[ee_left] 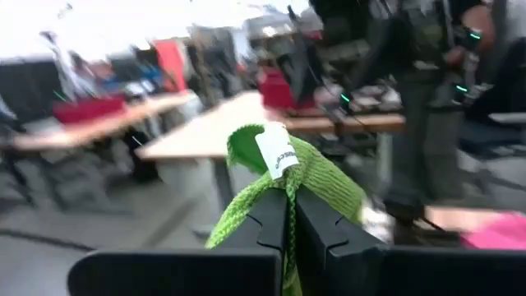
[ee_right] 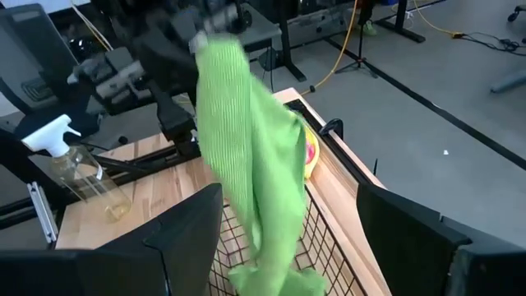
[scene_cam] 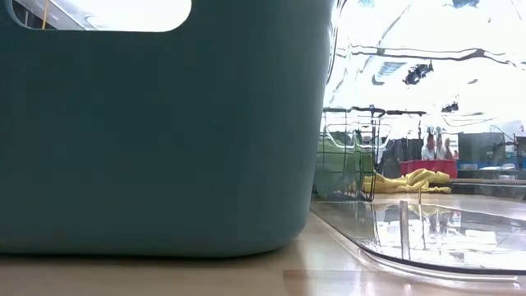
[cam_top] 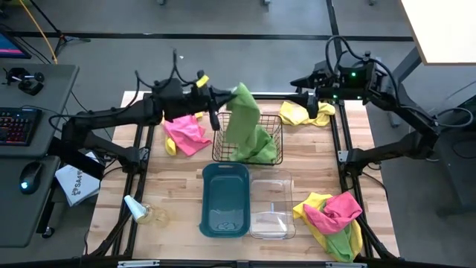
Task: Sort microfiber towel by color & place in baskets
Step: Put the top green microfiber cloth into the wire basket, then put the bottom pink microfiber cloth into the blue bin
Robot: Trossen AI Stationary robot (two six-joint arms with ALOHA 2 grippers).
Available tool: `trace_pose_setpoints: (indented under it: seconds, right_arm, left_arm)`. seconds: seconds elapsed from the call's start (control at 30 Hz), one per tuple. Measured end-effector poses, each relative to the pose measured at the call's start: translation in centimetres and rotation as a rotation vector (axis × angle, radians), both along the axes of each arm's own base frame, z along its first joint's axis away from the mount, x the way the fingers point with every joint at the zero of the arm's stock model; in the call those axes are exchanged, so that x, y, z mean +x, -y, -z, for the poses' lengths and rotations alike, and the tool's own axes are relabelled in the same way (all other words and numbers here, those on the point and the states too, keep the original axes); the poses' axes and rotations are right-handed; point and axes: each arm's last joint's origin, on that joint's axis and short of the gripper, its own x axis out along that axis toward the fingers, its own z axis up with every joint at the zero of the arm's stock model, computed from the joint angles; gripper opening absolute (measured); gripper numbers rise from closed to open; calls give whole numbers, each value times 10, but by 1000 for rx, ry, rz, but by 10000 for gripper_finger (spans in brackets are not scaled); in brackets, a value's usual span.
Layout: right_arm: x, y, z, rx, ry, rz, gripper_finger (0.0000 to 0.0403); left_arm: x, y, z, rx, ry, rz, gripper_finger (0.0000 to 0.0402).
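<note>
From above, the left gripper (cam_top: 225, 99) pinches a lime green microfiber towel (cam_top: 245, 126) whose lower end hangs into the black wire-mesh basket (cam_top: 220, 147), with a teal plastic bin (cam_top: 225, 199) and a clear plastic bin (cam_top: 272, 205) nearer the table's front. The left wrist view shows its dark fingers (ee_left: 316, 238) pressed together on the green cloth. In the right wrist view the right gripper (ee_right: 292, 238) hovers spread wide beside the hanging towel above the basket.
</note>
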Motion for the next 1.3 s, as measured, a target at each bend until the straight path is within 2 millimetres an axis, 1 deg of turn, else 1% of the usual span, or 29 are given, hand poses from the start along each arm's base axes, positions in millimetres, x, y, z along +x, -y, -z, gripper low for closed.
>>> trace_pose_setpoints:
  seconds: [0.07, 0.17, 0.3, 0.43, 0.47, 0.57, 0.7, 0.77, 0.87, 0.97, 1.07, 1.17, 1.3]
  right_arm:
    - [-3, -1, -2, -3, 7, 0, 277]
    - [-7, -3, -3, -6, 16, 0, 277]
    - [-12, -5, -5, -14, 25, 11, 277]
    - [-13, -4, -4, -13, 5, 29, 277]
    - [-13, -4, -2, -10, -12, 42, 277]
    - [-11, -2, 5, 19, -77, 68, 277]
    - [-7, -1, 14, 72, -148, 80, 277]
    - [-8, -1, 17, 99, -175, 88, 277]
    - [-8, -3, 21, 133, -211, 92, 277]
    - [-9, -7, 24, 161, -246, 81, 277]
    - [-10, -13, 29, 197, -300, 68, 277]
    - [-11, -19, 33, 225, -352, 57, 277]
    - [-11, -25, 37, 276, -396, 78, 277]
  left_arm:
    - [2, 4, 12, -88, -33, 46, 0]
    - [6, 13, 40, -210, -74, 110, 0]
    - [7, 22, 94, -344, -107, 124, 0]
    - [7, 18, 146, -452, -145, 50, 0]
    - [8, 16, 154, -469, -155, 29, 0]
    - [16, 6, 169, -510, -196, -2, 0]
    - [35, -5, 188, -594, -354, 45, 10]
    - [45, -7, 187, -598, -437, 90, 25]
    - [54, -9, 181, -552, -595, 112, 59]
    - [57, -11, 167, -484, -723, 111, 102]
    - [56, -13, 148, -430, -784, 76, 143]
    - [53, -16, 135, -414, -826, 86, 178]
    - [51, -19, 123, -444, -842, 116, 205]
